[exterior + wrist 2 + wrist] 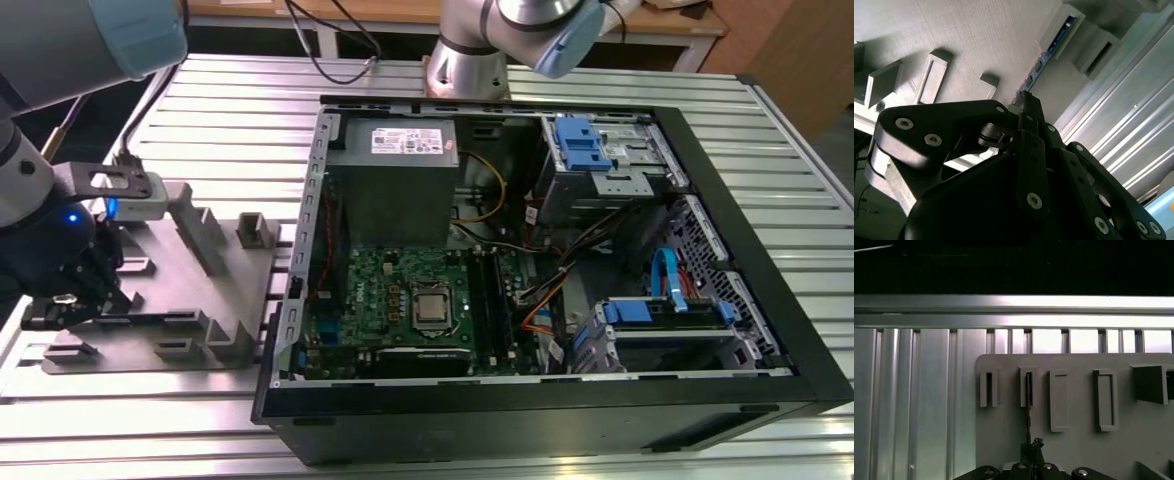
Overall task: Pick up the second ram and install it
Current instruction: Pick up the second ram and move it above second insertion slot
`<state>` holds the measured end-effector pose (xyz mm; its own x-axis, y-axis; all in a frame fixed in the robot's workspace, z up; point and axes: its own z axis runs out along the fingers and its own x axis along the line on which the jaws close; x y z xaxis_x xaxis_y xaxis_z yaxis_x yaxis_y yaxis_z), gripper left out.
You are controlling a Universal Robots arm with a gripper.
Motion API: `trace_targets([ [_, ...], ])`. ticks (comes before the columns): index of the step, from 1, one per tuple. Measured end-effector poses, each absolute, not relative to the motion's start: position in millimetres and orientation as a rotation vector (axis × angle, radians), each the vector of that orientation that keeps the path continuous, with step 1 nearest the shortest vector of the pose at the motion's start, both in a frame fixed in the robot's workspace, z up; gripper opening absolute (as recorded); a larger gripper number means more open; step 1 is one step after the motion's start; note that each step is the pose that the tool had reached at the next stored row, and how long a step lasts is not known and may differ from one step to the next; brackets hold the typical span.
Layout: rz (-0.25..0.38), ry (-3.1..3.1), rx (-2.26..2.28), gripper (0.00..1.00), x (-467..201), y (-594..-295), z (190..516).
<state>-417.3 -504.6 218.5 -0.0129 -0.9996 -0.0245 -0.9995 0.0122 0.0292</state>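
Observation:
The second ram point(1043, 61) is a thin dark blue-green stick seen edge-on. It stands in a slotted holder of the grey fixture plate point(979, 35). In the first wrist view the ram point(1029, 407) runs as a thin dark line from its holder down to my gripper point(1034, 444). My black gripper point(1026, 99) is shut on the near end of the stick, with the fingers pressed together around it. In the exterior view my gripper point(60, 305) hangs over the fixture plate point(200, 290), at the exterior view's left, beside the open computer case.
The open computer case point(747, 290) lies at the exterior view's right, with its green motherboard point(394, 295) and long black memory slots point(489, 305). Upright grey blocks point(254, 230) stand on the fixture plate. A ribbed metal table point(240, 90) lies under everything.

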Motion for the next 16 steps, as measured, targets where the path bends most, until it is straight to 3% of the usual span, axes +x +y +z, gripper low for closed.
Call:
trace_targets([
  [12, -0.059, -2.233, 2.205, 0.08, -418.2, -504.5, 215.3],
  [14, -0.059, -2.233, 2.205, 0.13, -418.1, -504.5, 215.3],
  [16, -0.059, -2.233, 2.205, 0.27, -418.2, -504.5, 215.4],
])
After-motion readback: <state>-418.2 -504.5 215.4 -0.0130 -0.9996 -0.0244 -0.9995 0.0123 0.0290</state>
